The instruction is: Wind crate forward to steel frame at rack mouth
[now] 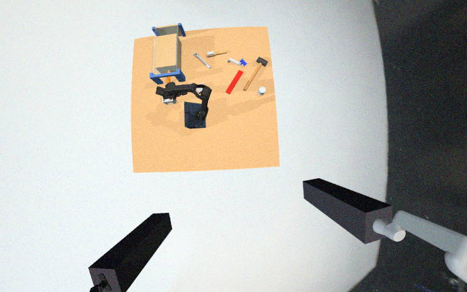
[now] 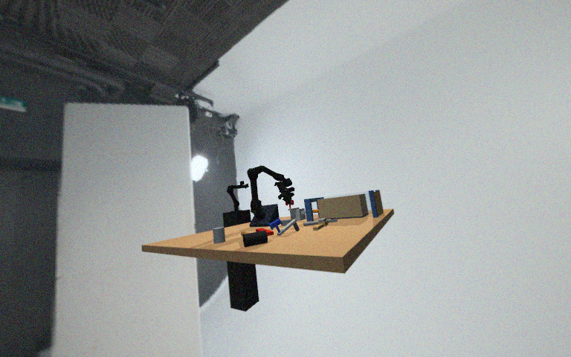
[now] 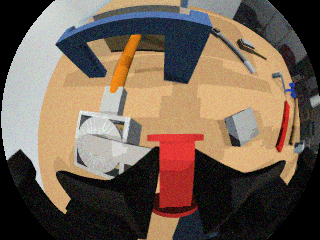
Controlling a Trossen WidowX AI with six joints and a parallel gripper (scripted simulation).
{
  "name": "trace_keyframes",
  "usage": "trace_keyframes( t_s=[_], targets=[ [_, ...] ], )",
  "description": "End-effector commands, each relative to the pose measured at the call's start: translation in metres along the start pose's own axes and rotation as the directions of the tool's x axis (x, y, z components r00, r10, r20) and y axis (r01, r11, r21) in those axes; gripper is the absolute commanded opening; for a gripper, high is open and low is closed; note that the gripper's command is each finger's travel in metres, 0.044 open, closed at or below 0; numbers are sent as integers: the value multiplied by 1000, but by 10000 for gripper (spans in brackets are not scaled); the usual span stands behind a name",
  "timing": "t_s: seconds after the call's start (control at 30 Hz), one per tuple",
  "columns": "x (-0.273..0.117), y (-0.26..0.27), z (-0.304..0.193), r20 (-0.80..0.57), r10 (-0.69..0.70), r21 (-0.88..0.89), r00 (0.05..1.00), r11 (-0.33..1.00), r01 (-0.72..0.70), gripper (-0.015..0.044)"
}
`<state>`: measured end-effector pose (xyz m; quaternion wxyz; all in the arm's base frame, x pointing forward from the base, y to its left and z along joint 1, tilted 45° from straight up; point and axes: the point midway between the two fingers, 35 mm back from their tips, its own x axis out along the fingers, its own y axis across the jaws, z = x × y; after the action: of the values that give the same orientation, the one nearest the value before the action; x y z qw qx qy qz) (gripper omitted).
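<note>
Wrist view shows me the gripper [image 1: 169, 95] [image 2: 289, 201] [image 3: 172, 151] with both fingers pinching the red grip [image 2: 292, 203] [image 3: 176, 175] of the winch handle. Its pale crank arm [image 3: 119, 146] reaches leftward from the fingertips over the winch [image 1: 169, 101] [image 2: 294, 213] [image 3: 101, 125]; I can't tell how deep the key sits. Beyond the fingers and left, an orange strap [image 1: 168, 78] [image 2: 315, 211] [image 3: 125, 65] runs under the blue frame [image 1: 166, 75] [image 2: 306, 209] [image 3: 177, 55] to the crate [image 1: 166, 51] [image 2: 343, 206] [image 3: 150, 43], which looks flat and a little short of the frame.

That grip strikes me as stiff and light, probably smooth. Its middle, between the flanged ends, is the right hold, loose enough to swivel through the turn. The crate should resist more: a bulky box dragged by a strap that pulls but cannot push. Sideways or upward force might lift the key.
</note>
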<state>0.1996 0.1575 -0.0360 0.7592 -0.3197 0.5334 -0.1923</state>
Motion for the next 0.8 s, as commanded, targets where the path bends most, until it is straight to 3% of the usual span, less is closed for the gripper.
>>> trace_keyframes(
  t_s=[0.0,0.77],
  targets=[
    [5,0,9,6,-5,12,1000,1000,5,0],
    [21,5,42,7,-5,14,1000,1000,5,0]
  ],
)
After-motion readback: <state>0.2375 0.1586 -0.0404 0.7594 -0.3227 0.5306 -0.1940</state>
